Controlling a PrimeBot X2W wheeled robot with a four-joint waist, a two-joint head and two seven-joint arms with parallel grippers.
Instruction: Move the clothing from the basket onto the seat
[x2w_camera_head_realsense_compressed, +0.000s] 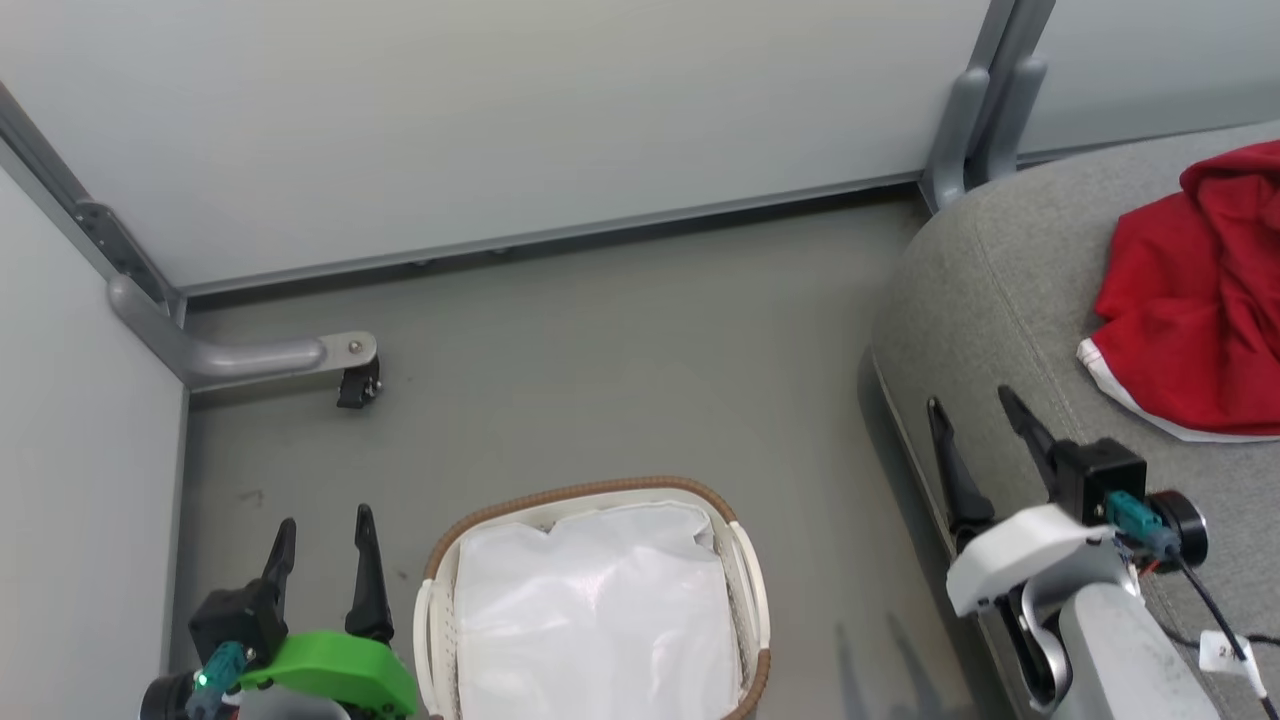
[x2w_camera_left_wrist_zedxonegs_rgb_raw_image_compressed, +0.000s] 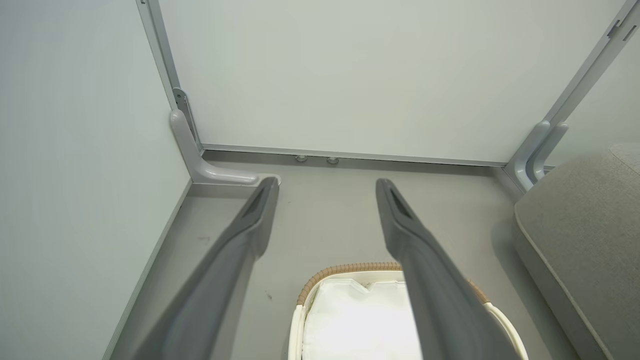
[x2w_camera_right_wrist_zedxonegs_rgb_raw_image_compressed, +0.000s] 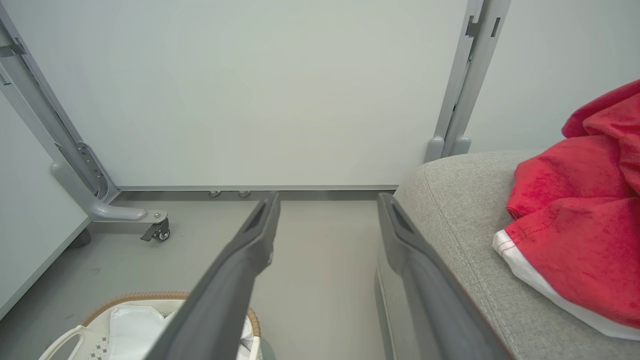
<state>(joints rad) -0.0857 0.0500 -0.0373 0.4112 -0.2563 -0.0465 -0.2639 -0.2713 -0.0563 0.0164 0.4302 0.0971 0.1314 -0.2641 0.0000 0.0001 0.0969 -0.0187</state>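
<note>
Lower left: our left gripper (x2w_camera_head_realsense_compressed: 325, 520), fingers spread and empty, beside the white laundry basket (x2w_camera_head_realsense_compressed: 590, 490), in which we see a white liner (x2w_camera_head_realsense_compressed: 600, 610). Lower right: our right gripper (x2w_camera_head_realsense_compressed: 970, 398), likewise spread and empty, at the rounded corner of the grey seat (x2w_camera_head_realsense_compressed: 1000, 280). Farther, at the right edge, the red clothing (x2w_camera_head_realsense_compressed: 1190, 310) lies heaped on that seat.
</note>
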